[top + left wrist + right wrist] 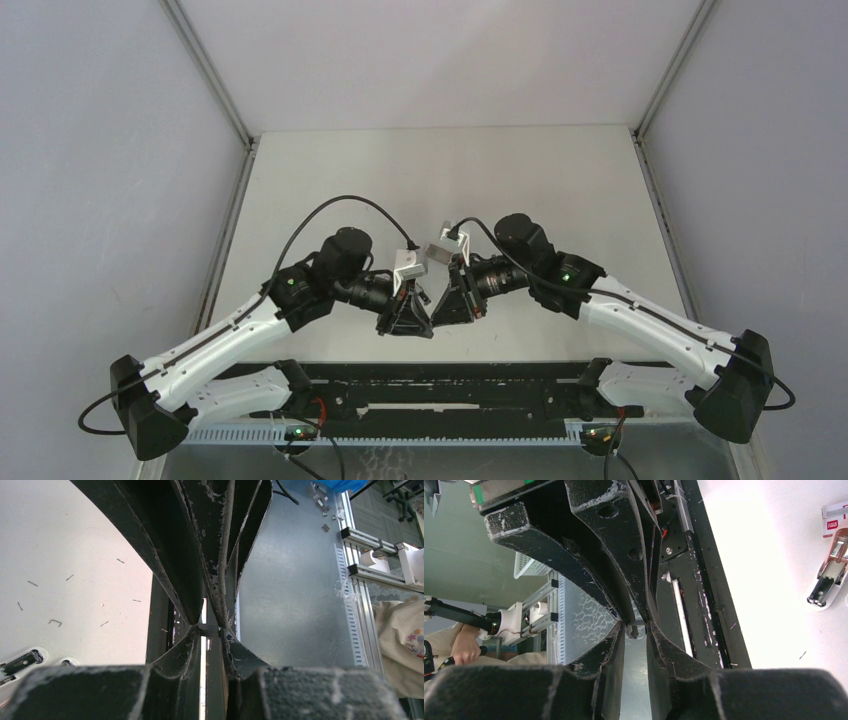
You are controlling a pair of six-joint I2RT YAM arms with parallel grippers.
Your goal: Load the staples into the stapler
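Nearest, over the front edge of the counter [75, 545], the two grippers meet tip to tip. The left gripper [209, 636] has its jaws pinched on a short staple strip [210, 629]. The right gripper [635, 633] has narrow jaws around the same strip; whether they press it I cannot tell. Farther out on the counter lies the white stapler [828, 582], opened, well apart from the strip, near a small box [836, 517]. Loose staples [55, 623] lie scattered there.

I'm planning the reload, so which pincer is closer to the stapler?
Left, probably: the stapler lies close beside the left pincer; from the right pincer it sits farther ahead and aside.
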